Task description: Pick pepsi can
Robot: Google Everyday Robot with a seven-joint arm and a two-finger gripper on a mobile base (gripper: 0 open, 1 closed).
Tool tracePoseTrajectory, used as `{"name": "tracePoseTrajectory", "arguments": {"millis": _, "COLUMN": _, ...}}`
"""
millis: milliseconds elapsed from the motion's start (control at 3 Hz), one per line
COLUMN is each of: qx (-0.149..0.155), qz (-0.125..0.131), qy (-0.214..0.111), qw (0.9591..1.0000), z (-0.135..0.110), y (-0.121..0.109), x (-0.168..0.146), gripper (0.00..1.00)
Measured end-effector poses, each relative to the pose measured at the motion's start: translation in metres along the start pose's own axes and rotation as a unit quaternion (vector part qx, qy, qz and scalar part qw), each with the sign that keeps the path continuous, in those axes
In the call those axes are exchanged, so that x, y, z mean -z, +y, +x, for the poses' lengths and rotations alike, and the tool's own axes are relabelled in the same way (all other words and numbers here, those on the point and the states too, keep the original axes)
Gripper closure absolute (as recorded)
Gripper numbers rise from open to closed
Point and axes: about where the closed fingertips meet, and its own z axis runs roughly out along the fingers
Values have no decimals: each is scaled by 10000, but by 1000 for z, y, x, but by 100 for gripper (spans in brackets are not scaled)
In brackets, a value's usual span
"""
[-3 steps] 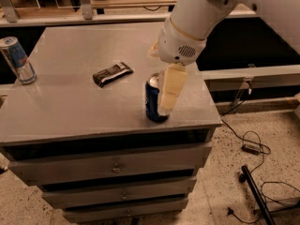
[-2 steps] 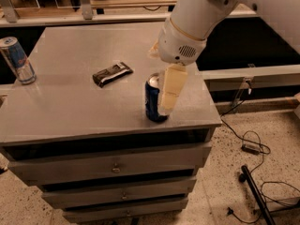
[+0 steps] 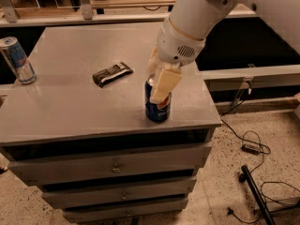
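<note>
Standing upright near the front right corner of the cabinet (image 3: pixel 70 107), the pepsi can (image 3: pixel 158 110) rests on the cabinet's grey top, with the gripper (image 3: pixel 157 88) come down over it from the arm that reaches in from beyond the cabinet's right side. Its 2 fingers are drawn in around the upper half of the pepsi can: the near finger (image 3: pixel 165 83) lies slantwise across the front wall and does not yet press on it, while the far one is mostly hidden behind the silver top, so the hold is not yet made, and the base is not yet off the cabinet. A can like this is probably light if empty and fairly weighty if full. Its thin metal wall is stiff enough for a moderate squeeze but dents under a hard one, and its smooth round side can slip or turn between flat pads. The best hold is across the middle of the body, pads on opposite sides, below the tapered shoulder. Against the frame from 1 second ago, the near finger has shifted inward toward the pepsi can and now leaves more of its label showing. The pepsi can, the bar (image 3: pixel 112 74) at the middle of the cabinet top and the slim can (image 3: pixel 18 60) at the cabinet's left edge have not moved.
</note>
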Motion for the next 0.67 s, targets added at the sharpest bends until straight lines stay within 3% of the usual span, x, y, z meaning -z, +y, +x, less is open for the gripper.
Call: {"name": "tracePoseTrajectory", "arguments": {"millis": 667, "qx": -8, "qz": 152, "qy": -141, "qw": 9998, "z": 4, "y": 0, "x": 15, "gripper": 88}}
